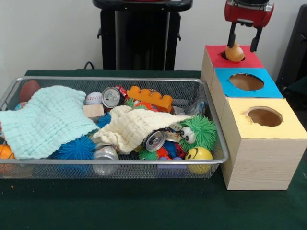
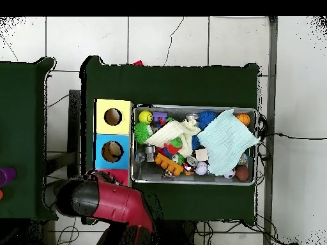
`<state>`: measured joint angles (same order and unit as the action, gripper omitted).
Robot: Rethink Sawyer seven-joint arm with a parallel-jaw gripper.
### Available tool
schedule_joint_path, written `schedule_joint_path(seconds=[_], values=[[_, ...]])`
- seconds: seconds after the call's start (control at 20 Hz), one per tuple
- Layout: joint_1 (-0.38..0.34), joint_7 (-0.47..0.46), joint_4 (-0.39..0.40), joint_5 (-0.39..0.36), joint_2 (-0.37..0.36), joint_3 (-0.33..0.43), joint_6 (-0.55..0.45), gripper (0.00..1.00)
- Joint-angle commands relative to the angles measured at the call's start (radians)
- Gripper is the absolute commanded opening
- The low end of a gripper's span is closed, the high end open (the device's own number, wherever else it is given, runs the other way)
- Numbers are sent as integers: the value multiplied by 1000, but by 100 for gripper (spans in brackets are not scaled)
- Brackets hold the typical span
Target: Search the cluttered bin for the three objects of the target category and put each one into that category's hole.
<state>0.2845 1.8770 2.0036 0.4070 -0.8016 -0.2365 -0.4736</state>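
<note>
Table: green cloth-covered top (image 1: 144,206) carrying the bin and three boxes
Bin: wire mesh basket (image 1: 115,165) left of the boxes in the front view, well apart from the gripper, heaped with toys, cans and balls
Cloths: pale green one (image 1: 45,120) over the bin's left part; cream one (image 1: 132,127) at its middle
Boxes: wooden row with yellow top (image 1: 268,122) nearest, blue top (image 1: 247,82) in the middle, red top (image 1: 232,56) farthest, each with a round hole
Gripper: red and black (image 1: 244,44), above the red box, fingers parted, not clamping
Orange object: small rounded thing (image 1: 234,52) between the fingertips at the red box's hole; cannot tell what it is
</note>
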Motion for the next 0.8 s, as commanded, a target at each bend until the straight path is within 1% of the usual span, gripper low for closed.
schedule_joint_path(seconds=[0.05,0.15,0.25,0.4,0.65,0.8], values=[[-32,193,67,15,29,79,120,100],[-22,203,89,17,27,81,141,100],[3,219,91,12,32,63,137,100],[9,230,119,22,26,72,164,100],[44,243,141,25,-14,46,128,100],[47,243,177,33,-41,56,149,100]])
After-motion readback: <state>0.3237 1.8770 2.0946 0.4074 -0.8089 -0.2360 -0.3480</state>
